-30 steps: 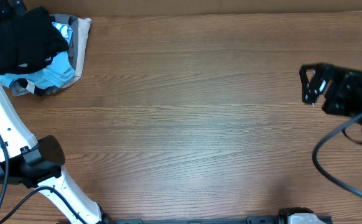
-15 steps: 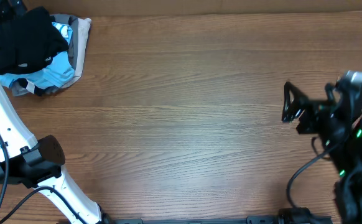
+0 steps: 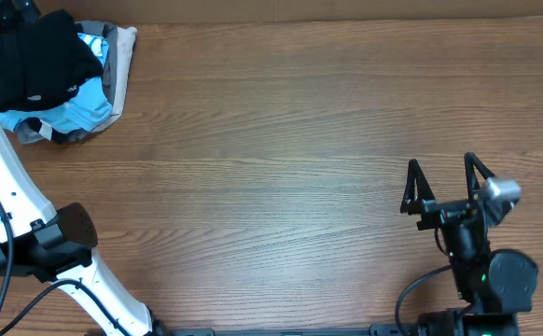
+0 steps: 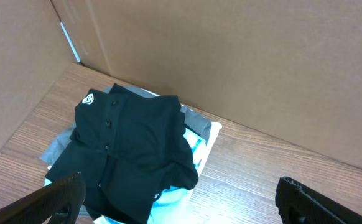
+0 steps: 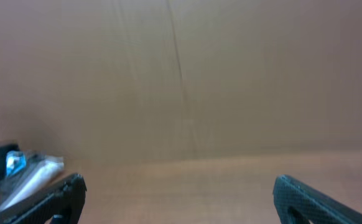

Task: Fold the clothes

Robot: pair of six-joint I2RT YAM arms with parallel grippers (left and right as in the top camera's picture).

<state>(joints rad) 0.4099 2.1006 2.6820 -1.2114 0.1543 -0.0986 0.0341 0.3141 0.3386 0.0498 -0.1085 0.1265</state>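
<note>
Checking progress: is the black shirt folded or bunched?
Bunched, not folded: the black shirt lies rumpled atop the other garments.

Bare table point(image 3: 281, 140) stretches between the right gripper point(image 3: 439, 163) and the black shirt point(image 3: 38, 56). Cardboard walls point(image 4: 243, 62) hem the shirt's corner.

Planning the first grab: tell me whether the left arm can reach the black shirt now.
Probably yes. The black shirt lies on top of the pile, uncovered, and the left arm holds its open jaws facing it, nothing between.
</note>
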